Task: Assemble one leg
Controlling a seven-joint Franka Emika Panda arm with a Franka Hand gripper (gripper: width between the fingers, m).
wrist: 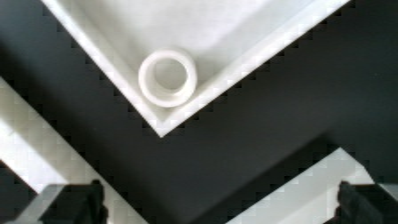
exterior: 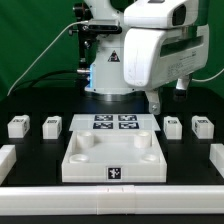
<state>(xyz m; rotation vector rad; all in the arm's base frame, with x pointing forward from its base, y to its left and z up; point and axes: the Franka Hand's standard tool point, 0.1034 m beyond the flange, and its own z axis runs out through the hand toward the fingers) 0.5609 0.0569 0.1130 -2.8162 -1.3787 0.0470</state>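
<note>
The claw hangs wide apart and empty above a tray corner with its ring socket. In the exterior view the nearest leg stands on the counter at about six o'clock from the claw, near the tray. It looks light, rigid and smooth; pinch its flat opposite sides, low.

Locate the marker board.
Exterior view, centre: the marker board lies just behind the white tray-like part, flanked by two legs on each side.
</note>
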